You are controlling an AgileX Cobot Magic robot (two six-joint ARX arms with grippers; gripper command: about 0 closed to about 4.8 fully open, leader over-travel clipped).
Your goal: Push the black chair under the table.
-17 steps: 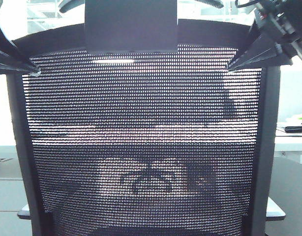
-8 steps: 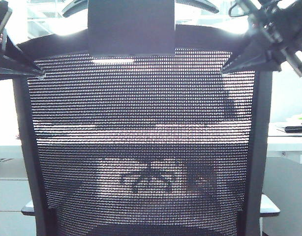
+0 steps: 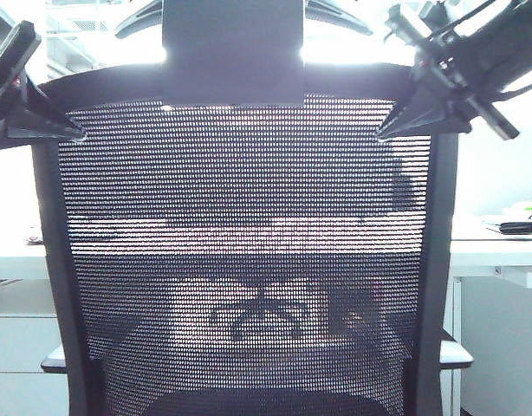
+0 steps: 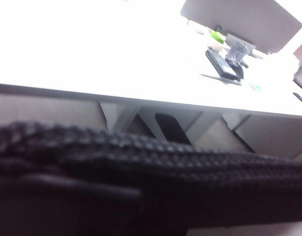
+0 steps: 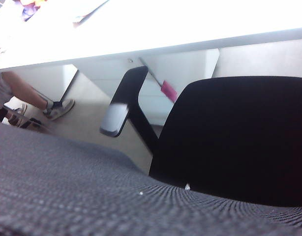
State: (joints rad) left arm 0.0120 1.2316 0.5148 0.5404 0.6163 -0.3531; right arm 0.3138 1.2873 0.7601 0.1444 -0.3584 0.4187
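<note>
1. the black chair (image 3: pixel 249 260) fills the near view, its seat facing the white surface (image 3: pixel 496 247) beyond.
2. left claw (image 3: pixel 71 132) and right claw (image 3: pixel 389 130) press the upper back corners to spread the push evenly.
3. claw opening: both closed.
</note>
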